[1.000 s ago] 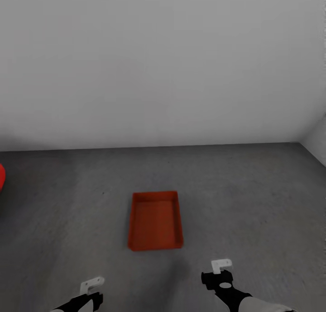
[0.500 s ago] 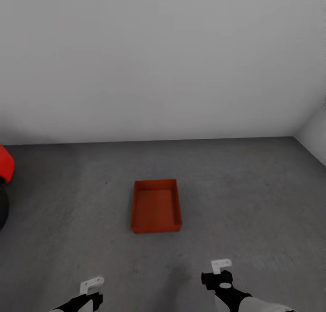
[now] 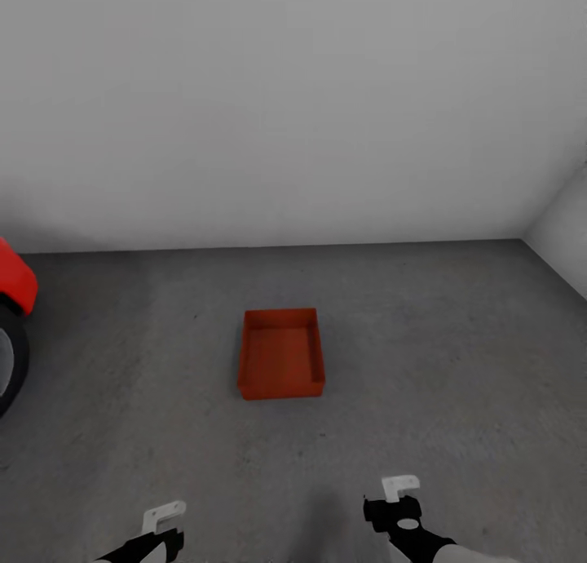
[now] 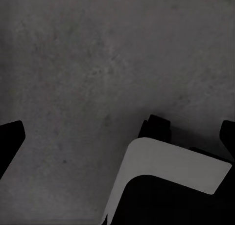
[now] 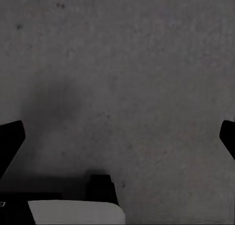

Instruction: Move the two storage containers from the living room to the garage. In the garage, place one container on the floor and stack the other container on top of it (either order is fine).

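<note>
One orange-red storage container sits upright on the garage's grey concrete floor, open side up, with nothing in it. It lies ahead of me, well beyond both arms. My left wrist and right wrist hang low at the near edge of the head view, apart from the bin. In the left wrist view the left gripper has its dark fingertips spread wide over bare concrete. The right gripper is likewise open, with nothing between its fingers.
A red car with a black tyre juts in at the left. A white wall closes the back, and a second wall meets it at the right corner. Concrete stretches around the bin.
The whole view has pulled back: the container looks smaller and farther away, and more of the red car and its tyre shows at the left. The arms hold their pose.
</note>
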You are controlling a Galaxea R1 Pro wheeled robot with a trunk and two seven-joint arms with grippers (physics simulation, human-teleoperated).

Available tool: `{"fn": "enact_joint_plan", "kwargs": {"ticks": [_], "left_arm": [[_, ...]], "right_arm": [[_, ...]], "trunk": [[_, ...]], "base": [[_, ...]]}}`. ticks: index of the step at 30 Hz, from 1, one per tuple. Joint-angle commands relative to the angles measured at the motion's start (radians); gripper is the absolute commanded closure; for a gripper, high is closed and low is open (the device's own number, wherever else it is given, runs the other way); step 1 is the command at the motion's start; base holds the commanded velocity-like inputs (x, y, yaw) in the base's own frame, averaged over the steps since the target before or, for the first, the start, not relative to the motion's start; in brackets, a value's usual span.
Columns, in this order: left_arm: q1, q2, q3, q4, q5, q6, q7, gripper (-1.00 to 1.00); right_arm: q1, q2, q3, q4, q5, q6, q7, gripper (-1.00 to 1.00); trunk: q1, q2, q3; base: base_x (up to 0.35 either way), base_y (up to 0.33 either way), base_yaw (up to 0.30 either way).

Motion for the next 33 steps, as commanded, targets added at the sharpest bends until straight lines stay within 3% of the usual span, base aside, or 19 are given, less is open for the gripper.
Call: {"fn": "enact_joint_plan", "kwargs": {"ticks": [1,6,9,15,23,27,29,33], "left_arm": [[0.0,0.0,-0.009,0.0,0.007,0.002,0.002,-1.0],[0.001,0.003,-0.009,0.0,0.007,-0.001,0.002,-1.0],[-0.001,0.014,-0.008,0.0,0.007,-0.002,0.0,-1.0],[0.005,0.022,-0.009,0.0,0.006,-0.004,-0.005,-1.0],[0.093,0.022,-0.009,0.0,0.005,-0.005,-0.008,-1.0],[0.142,0.02,-0.009,0.0,0.004,-0.006,-0.014,-1.0],[0.172,0.019,-0.009,0.0,0.004,-0.006,-0.025,-1.0],[0.213,0.016,-0.009,0.001,0.004,-0.006,-0.072,-1.0]], "right_arm": [[0.005,0.0,0.009,0.003,-0.009,-0.007,-0.002,-1.0],[0.048,-0.009,0.007,0.004,-0.01,-0.012,-0.002,-1.0],[0.081,-0.033,0.006,0.003,-0.011,-0.012,-0.002,-1.0],[0.203,-0.077,0.006,0.003,-0.012,-0.012,0.005,-1.0],[0.326,-0.086,0.006,0.004,-0.012,-0.011,0.029,-1.0],[0.379,-0.088,0.005,0.004,-0.012,-0.013,0.08,-1.0],[0.404,-0.089,0.004,0.004,-0.023,-0.015,0.124,-1.0],[0.436,-0.089,0.005,0.004,-0.092,-0.015,0.19,-1.0]], "trunk": [[0.0,-0.001,-0.001],[0.0,-0.001,-0.001],[0.0,-0.001,-0.001],[0.0,-0.001,-0.001],[0.0,-0.001,-0.001],[0.0,-0.001,-0.001],[0.0,-0.001,-0.001],[0.0,-0.001,-0.001]], "base": [[-0.042,0.0,0.0],[-0.017,0.0,0.0],[-0.004,0.0,0.0],[-0.001,0.0,0.0],[0.0,0.0,0.0],[0.0,0.0,0.0],[0.0,0.0,0.0],[0.0,0.0,0.0]]}}
